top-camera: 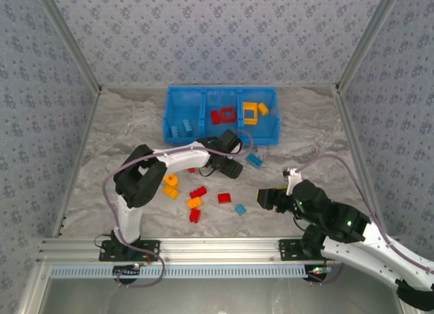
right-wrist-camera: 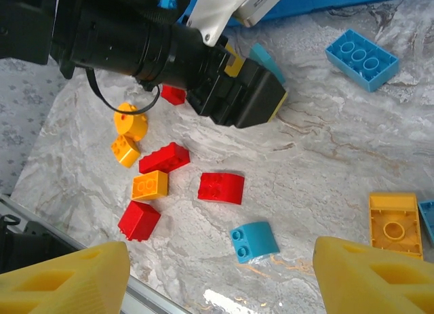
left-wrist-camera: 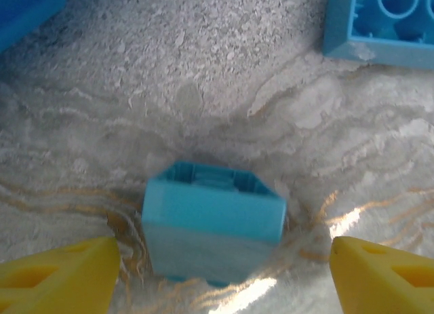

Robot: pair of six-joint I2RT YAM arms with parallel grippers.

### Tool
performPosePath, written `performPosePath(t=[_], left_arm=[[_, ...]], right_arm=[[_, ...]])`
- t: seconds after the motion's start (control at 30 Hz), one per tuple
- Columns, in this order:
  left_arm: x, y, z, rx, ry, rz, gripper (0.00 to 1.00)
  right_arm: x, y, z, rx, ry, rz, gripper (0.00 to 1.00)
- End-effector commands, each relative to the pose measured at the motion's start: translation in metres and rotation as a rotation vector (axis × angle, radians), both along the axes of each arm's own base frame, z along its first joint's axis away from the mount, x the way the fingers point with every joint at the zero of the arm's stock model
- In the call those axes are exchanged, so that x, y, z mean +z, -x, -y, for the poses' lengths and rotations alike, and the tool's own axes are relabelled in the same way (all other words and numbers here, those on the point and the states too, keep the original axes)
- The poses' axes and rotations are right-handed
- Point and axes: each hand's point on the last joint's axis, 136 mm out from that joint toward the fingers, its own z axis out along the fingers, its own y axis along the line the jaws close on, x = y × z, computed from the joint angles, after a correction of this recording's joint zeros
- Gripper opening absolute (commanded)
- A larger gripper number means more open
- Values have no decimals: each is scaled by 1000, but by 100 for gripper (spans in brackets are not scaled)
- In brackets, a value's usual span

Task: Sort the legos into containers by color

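Blue bin [top-camera: 268, 135] at 12 o'clock of worktop [top-camera: 135, 124]. Left compartment holds light blue pieces [top-camera: 180, 131], middle holds red frame [top-camera: 224, 115], right holds yellow frame [top-camera: 250, 112]. The left gripper [left-wrist-camera: 224, 256] is low over worktop with yellow fingers [left-wrist-camera: 61, 273] wide apart; light blue brick [left-wrist-camera: 213, 226] between them, touching neither. Second light blue brick [left-wrist-camera: 380, 22] at 3 o'clock of it. Red and orange bricks [top-camera: 198, 192] loose at 7 o'clock of left gripper. The right gripper [right-wrist-camera: 222, 260] hovers with fingers apart; curved light blue brick [right-wrist-camera: 254, 241] just beyond at 8 o'clock.

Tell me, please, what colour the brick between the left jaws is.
Light blue brick, best in left wrist view.
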Motion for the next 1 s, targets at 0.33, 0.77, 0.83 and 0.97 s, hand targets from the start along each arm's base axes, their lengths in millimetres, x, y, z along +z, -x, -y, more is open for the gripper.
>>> performPosePath(t=[0.33,0.77,0.83,0.97], left_arm=[[18,-21,8,12,-6,109,35],[123,-24,-107,382,69,183,33],[129,-35,-128,442,62,186,33],[129,-65,-157,541,33,161,33]], right_arm=[[5,-8,-9,-10,2,8,73],[27,-30,-68,149,65,97,71],[35,-37,-85,179,82,147,71],[47,-58,-113,164,164,238,71]])
